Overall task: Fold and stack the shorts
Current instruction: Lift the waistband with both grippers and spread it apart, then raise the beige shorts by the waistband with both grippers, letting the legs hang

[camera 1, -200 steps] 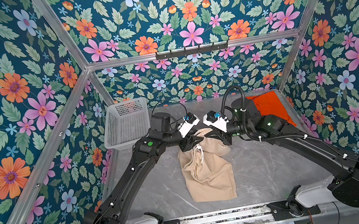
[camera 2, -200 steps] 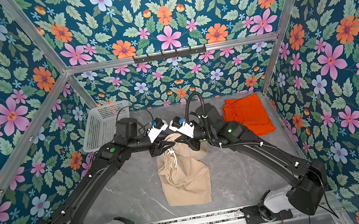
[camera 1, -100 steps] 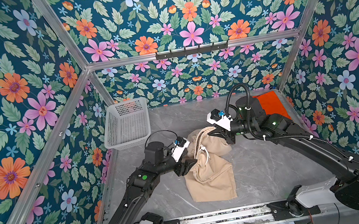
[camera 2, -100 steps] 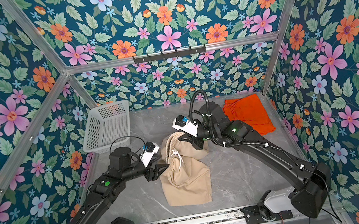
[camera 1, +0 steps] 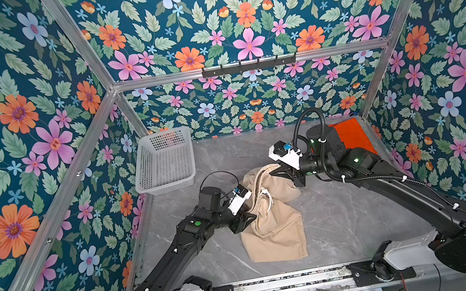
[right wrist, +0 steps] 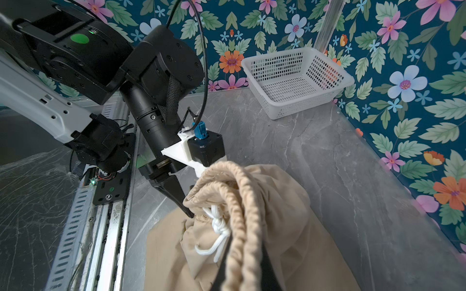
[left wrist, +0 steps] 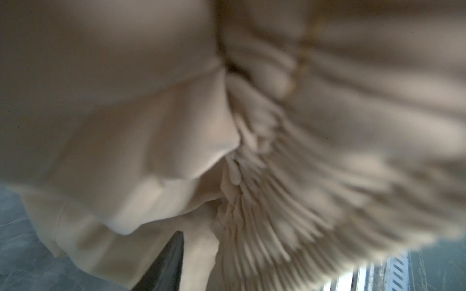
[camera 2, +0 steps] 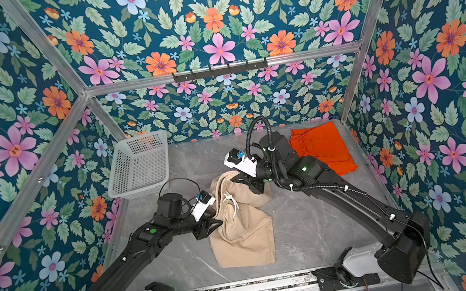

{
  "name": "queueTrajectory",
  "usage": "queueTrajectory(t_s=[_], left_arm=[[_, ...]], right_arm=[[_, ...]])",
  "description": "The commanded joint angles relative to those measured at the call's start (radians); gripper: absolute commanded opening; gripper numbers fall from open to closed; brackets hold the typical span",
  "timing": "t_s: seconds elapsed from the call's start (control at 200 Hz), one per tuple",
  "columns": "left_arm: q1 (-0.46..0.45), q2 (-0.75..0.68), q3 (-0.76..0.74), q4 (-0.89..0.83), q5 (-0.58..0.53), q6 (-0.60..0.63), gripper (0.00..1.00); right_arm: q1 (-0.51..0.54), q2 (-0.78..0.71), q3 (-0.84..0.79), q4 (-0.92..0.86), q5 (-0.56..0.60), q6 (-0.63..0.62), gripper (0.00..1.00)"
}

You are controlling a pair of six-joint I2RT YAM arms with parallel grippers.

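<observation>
Enclosing grey marbled tabletop (camera 1: 349, 219): floral walls (camera 1: 237, 24); beige shorts (camera 1: 275, 235) centre, basket (camera 1: 165, 188) corner.

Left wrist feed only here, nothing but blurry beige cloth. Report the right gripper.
Observer: The right gripper is shut on the gathered waistband of the beige shorts, holding it up off the table.
Operator: Locate the orange pair.
Observer: The orange shorts lie at the back right corner, apart from the beige pair.
Operator: Now the basket.
Observer: The white basket sits at the back left corner; neither pair is in it.
</observation>
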Motion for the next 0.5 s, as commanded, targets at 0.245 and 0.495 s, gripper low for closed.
queueTrajectory(t_s=[0.245,0.495], left_arm=[[0.0,-0.087,0.34,-0.215,-0.497,-0.02,0.0],[0.001,0.101,0.869,-0.499,-1.036,0.186,0.0]], right_arm=[[-0.009,-0.04,0.047,0.025,0.091,0.107,0.0],[0.05,-0.085,0.079,0.083,0.075,0.275,0.0]])
